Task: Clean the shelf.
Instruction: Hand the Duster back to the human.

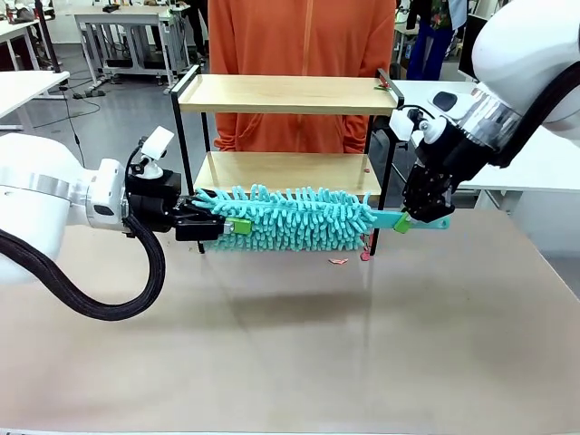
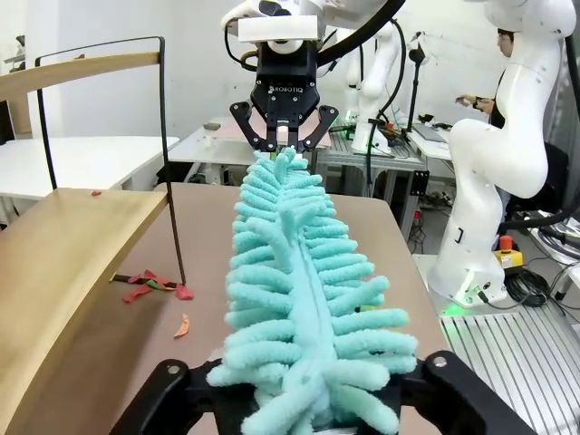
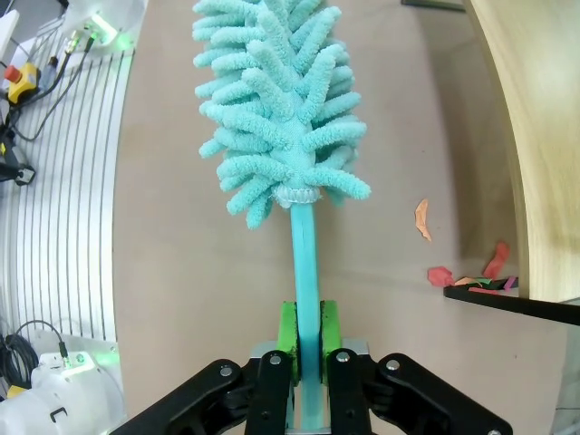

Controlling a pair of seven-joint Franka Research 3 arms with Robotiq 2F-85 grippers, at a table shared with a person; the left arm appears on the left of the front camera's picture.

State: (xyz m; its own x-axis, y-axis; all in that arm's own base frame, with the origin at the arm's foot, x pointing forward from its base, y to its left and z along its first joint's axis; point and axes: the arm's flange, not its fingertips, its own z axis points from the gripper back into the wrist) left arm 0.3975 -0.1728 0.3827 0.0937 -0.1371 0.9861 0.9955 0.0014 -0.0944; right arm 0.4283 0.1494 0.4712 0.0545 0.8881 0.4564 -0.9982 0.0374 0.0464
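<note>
The shelf [image 1: 285,93], two light wooden boards in a thin black frame, stands at the far middle of the table. A teal fluffy duster [image 1: 290,217] hangs level in front of its lower board, well above the tabletop. My left gripper [image 1: 227,225] is shut on the tip end of the duster's head; in the left wrist view the fluffy head [image 2: 299,290] runs away from my left gripper [image 2: 304,408] toward the right gripper [image 2: 283,136]. My right gripper [image 1: 424,216] is shut on the flat teal handle [image 3: 306,263], green pads pressed on both sides [image 3: 308,353].
Small red and orange scraps [image 1: 349,258] lie on the table by the shelf's right front leg [image 3: 471,276]. A person in an orange top [image 1: 304,36] stands right behind the shelf. The brown tabletop [image 1: 299,344] spreads wide on the near side.
</note>
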